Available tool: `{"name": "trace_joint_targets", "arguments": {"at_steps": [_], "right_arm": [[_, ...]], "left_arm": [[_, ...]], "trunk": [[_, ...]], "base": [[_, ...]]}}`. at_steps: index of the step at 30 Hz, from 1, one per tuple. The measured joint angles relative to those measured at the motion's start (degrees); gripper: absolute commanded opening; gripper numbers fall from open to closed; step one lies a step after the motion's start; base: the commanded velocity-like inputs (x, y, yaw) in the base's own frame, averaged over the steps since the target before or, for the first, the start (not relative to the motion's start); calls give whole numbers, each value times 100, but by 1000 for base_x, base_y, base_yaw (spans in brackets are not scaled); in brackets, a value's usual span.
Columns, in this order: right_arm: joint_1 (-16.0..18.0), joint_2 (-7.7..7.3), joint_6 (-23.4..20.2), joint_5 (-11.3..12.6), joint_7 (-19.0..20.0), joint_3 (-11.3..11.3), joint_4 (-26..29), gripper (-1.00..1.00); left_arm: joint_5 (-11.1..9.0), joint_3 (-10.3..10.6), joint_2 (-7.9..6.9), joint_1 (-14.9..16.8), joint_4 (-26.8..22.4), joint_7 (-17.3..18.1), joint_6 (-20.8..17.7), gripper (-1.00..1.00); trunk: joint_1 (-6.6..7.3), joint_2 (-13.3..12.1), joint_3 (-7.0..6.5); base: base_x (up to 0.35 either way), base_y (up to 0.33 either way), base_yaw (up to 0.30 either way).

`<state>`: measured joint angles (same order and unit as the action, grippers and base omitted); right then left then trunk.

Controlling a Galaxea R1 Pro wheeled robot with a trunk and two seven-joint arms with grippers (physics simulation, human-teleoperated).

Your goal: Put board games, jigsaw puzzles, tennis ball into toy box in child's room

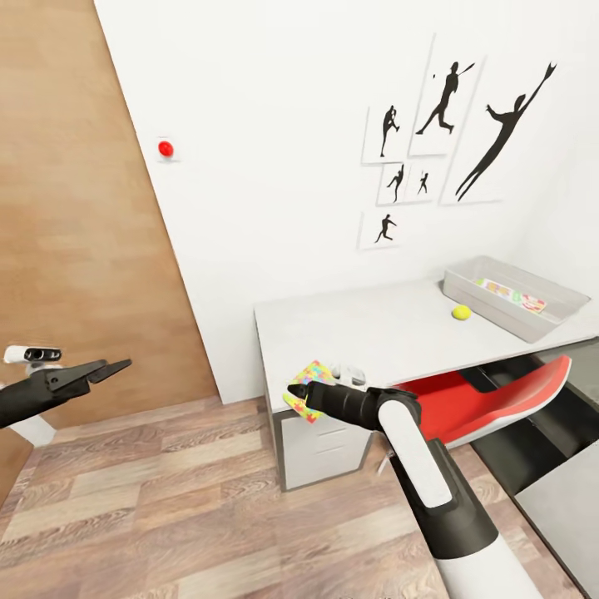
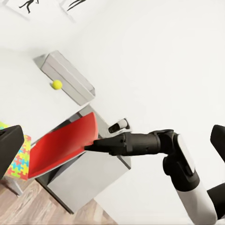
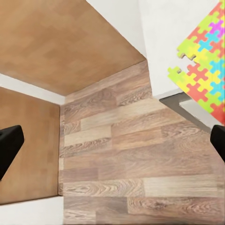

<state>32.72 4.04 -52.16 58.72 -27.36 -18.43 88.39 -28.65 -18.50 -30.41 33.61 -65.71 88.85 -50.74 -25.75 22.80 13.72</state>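
One jigsaw puzzle (image 1: 306, 389) overhangs the near corner of the table (image 1: 366, 333), with the right gripper (image 1: 297, 391) at it; whether those fingers clamp it cannot be told. One tennis ball (image 1: 460, 312) lies just beside the toy box (image 1: 574, 301), which holds one colourful flat piece (image 1: 509, 294) whose print is too small to read. The left gripper (image 1: 106, 368) hangs over open plank floor (image 1: 166, 499), fingers wide open, holding nothing.
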Motion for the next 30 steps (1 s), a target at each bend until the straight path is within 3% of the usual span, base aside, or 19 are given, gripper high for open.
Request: {"name": "trace_joint_targets", "arguments": {"at_steps": [7,13,30], "right_arm": [[-93,0,257,-11,40,0,-11,100],[-472,-1,607,-24,44,-8,-9,100],[-536,0,868,-39,53,-69,-56,100]], "left_arm": [[0,-2,-10,-229,248,26,244,100],[5,-2,-2,-251,285,16,271,100],[-1,-31,-10,-253,331,29,274,100]], "trunk": [[0,0,19],[0,1,1],[0,1,-146]], "base": [[0,0,-185],[0,0,-66],[0,0,-70]]}}
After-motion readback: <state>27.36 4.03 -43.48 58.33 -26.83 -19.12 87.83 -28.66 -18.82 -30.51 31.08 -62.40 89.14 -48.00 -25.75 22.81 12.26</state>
